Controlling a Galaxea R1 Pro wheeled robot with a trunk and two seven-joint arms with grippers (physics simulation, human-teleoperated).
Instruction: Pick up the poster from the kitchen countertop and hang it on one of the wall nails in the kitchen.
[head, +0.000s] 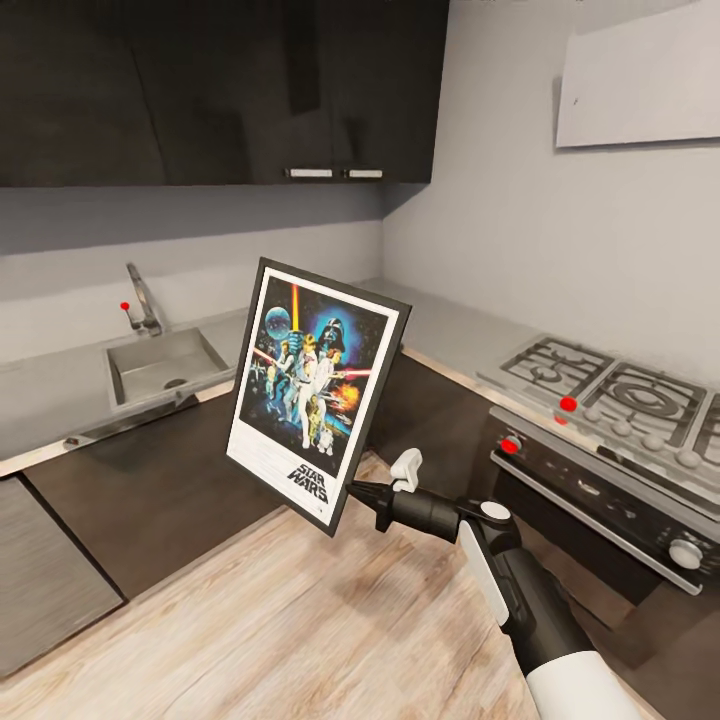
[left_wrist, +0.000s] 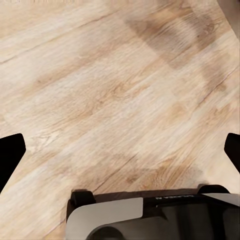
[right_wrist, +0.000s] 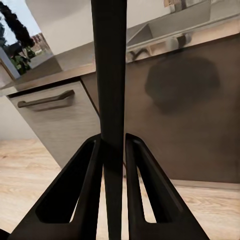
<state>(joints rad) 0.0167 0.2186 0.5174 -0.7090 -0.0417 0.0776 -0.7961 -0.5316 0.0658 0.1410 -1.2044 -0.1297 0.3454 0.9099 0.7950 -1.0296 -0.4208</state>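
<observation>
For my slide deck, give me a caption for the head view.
Right gripper holds the framed poster upright by its lower edge, above the wood floor before the sink.

Right hand (head: 357, 492) grips the tilted poster (head: 315, 388) above the wooden floor (head: 270, 620).

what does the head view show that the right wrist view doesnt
Head view alone: the poster's printed Star Wars face, held upright and slightly tilted over the wood floor, the right arm reaching to its lower corner, the stove with red knobs, the faucet and the dark upper cabinets.

Right wrist view alone: the poster edge-on as a thin dark bar, pinched between the right gripper's two fingers, and a grey drawer handle.

Both: the poster, the gripper, the sink, the countertop, dark cabinet fronts and the wood floor.
</observation>
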